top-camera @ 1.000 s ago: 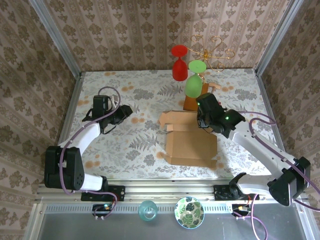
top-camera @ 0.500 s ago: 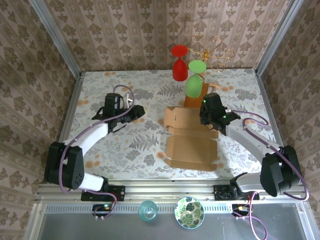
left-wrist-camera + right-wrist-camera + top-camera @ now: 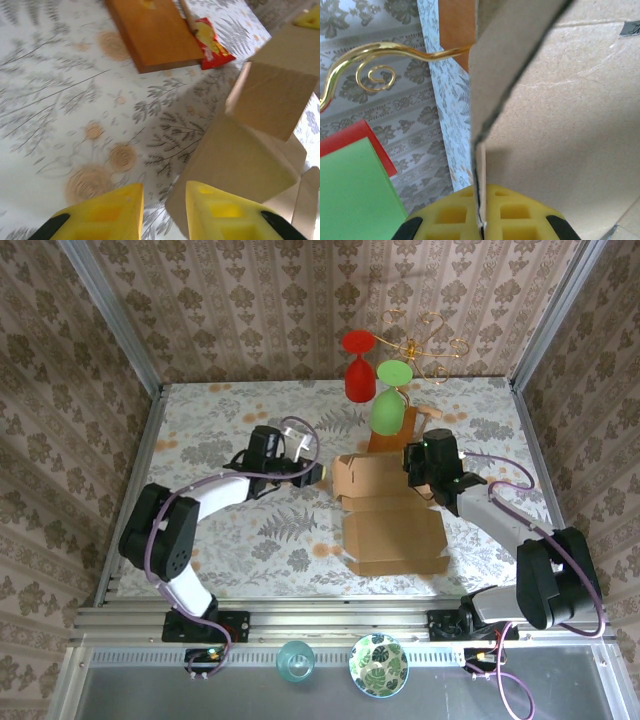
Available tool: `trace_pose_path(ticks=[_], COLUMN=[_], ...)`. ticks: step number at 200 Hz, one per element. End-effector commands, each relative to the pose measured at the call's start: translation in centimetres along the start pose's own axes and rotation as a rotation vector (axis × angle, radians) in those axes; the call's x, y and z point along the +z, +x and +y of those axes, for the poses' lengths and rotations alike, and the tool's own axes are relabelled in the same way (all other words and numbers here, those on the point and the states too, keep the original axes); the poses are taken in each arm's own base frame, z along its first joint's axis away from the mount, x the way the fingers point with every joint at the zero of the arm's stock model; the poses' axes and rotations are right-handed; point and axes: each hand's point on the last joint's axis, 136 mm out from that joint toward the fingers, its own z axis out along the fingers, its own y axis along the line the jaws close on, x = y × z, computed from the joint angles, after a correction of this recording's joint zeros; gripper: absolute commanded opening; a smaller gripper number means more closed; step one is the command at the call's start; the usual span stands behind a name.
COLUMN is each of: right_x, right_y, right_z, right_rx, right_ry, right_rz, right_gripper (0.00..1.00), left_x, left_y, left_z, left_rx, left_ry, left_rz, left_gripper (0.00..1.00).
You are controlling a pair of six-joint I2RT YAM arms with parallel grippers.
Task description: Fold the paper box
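The right tool (image 3: 479,212) is closed on a thin upright panel of the plain tan-brown corrugated cardboard mailer box (image 3: 392,530): the panel's edge runs straight down between its yellow fingers. The left tool (image 3: 164,212) stands open with nothing in its gap. The box's nearest corner flap lies just ahead of it and to its right, close to one finger but not between the two. The box sits on the floral-patterned desk (image 3: 230,540) between the two tools.

The fold looks partly done at most. The section by the right tool is raised, with loose flaps splaying toward the left tool. The larger panel behind both tools, toward the arm bases, lies flat. No flap appears tucked into a slot, so raising the walls, tucking the flaps and closing the lid seem left to do
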Motion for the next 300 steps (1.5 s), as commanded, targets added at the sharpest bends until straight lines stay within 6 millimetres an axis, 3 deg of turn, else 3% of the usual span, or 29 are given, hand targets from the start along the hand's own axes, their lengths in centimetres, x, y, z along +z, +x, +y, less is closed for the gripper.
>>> trace_pose_path(ticks=[1,36,90,134,140,189,257,300], right_x=[0.6,0.6,0.7,0.5,1.3,1.9,1.1,1.0], right_y=[0.4,0.2,0.1,0.2,0.1,0.4,0.3,0.2], right_z=[0.0,0.4,1.3,2.0,1.2,0.7,2.1,1.1], right_rx=[-0.029,-0.044,-0.042,-0.055,-0.053,-0.068,-0.099,-0.097], right_ry=[-0.031,-0.057,-0.129,-0.183,-0.161,-0.192,-0.304,-0.325], right_rz=[0.041,0.044,0.050,0.057,0.058,0.089,0.093,0.102], right_gripper=[0.00,0.00,0.00,0.00,0.00,0.00,0.00,0.00], left_x=[1.1,1.5,2.1,2.8,2.8,3.4,4.0,4.8], left_y=[-0.5,0.0,0.3,0.2,0.2,0.5,0.9,1.3], left_z=[-2.3,-4.1,-5.5,-5.1,-5.1,-5.1,-4.9,-4.4], left_rx=[0.160,0.236,0.248,0.257,0.257,0.249,0.266,0.274], left_ry=[0.101,0.211,0.266,0.220,0.218,0.212,0.127,0.070], left_rz=[-0.023,-0.067,-0.065,-0.075,-0.076,-0.074,-0.103,-0.109], left_gripper=[0.30,0.31,0.31,0.29,0.29,0.29,0.31,0.33])
